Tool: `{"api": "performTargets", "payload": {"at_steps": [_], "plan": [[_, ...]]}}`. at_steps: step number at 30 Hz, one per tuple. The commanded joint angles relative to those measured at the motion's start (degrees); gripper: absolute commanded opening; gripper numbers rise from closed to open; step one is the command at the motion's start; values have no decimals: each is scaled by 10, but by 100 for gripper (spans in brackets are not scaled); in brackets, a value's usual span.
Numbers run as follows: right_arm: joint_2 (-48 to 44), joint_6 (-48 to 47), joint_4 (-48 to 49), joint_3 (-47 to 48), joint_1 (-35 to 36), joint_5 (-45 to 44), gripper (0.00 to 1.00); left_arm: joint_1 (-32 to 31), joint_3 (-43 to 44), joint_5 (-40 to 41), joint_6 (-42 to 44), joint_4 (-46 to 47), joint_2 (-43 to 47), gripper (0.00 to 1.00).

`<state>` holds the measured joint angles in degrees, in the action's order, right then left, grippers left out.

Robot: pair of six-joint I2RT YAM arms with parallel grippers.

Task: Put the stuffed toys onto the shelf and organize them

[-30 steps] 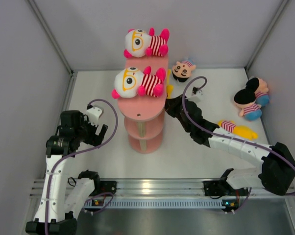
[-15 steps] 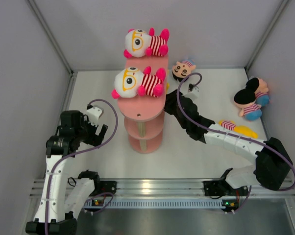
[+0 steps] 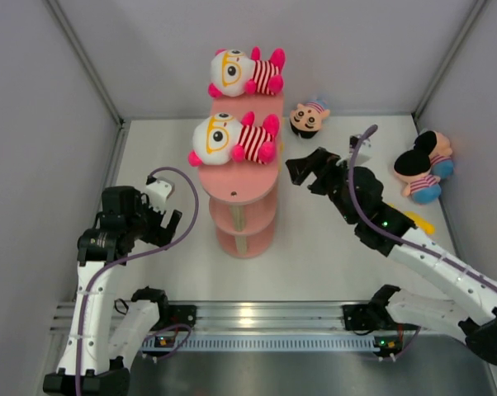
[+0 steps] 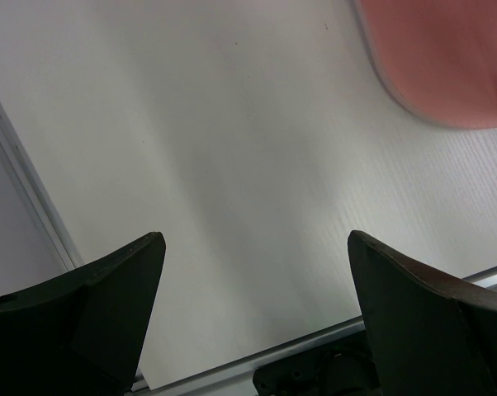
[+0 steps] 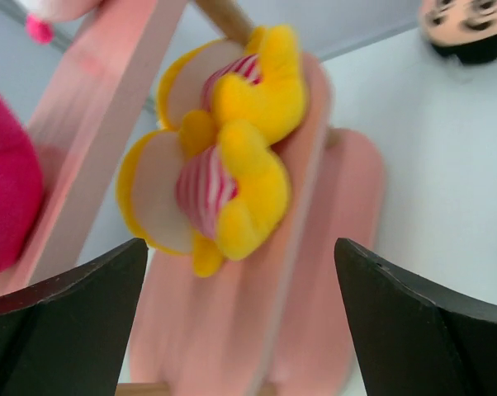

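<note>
- White tabletop boxed in by grey walls: the salmon-pink shelf stands left of centre, between the two arms.
- Right gripper hangs just beside the shelf's right flank, fingers spread wide and grasping nothing. Its wrist camera looks straight at a yellow bear lying on what appears to be the middle tier, free of both fingers.
- Left gripper hovers well above bare table near the shelf's foot, fingers likewise released and empty.
- Doing this step well, as judged: draw the right arm straight back from the tier with the fingers spread and level, so that neither tip catches the bear. It lies close to the tier's edge and looks soft enough to roll off at a nudge. The tier above leaves little headroom.
- Top tier holds two white-faced dolls. The far doll overhangs the back end and the near doll lies across the middle; bare pink shows between them and at the front.
- Bottom tier: contents cannot be made out.
- On the table wait a black-haired doll behind the gripper, mouse-eared dolls by the right wall, and a yellow toy largely hidden under the right arm.
</note>
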<state>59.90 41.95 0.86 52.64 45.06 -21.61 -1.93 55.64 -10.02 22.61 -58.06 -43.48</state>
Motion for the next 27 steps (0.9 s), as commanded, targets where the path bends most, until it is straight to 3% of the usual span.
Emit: {"api": "performTargets", "payload": {"at_steps": [1,7,12,16,20,23,24,26,27], "plan": [[-68,-52,-137,-1,-61,-12,95,2,-2,-7,-2,21,8,98],[-177,-29,-177,-144,-304,42,97,2,-2,-8,0,21,13,99],[-97,-36,-148,-201,-470,93,97,2,-1,-8,-1,20,17,98],[27,-86,-144,-175,-481,63,97,2,-3,-8,-1,20,28,99],[93,-111,-135,-160,-477,67,92,2,-4,-5,-1,20,29,99],[111,-120,-123,-163,-470,78,70,2,-2,-5,-3,20,29,99],[113,-122,-119,-172,-466,79,50,2,-1,-4,-4,20,29,99],[103,-121,-113,-180,-466,86,26,2,3,-3,-5,19,29,99],[95,-123,-112,-184,-466,93,4,2,4,-3,-6,19,29,98]]}}
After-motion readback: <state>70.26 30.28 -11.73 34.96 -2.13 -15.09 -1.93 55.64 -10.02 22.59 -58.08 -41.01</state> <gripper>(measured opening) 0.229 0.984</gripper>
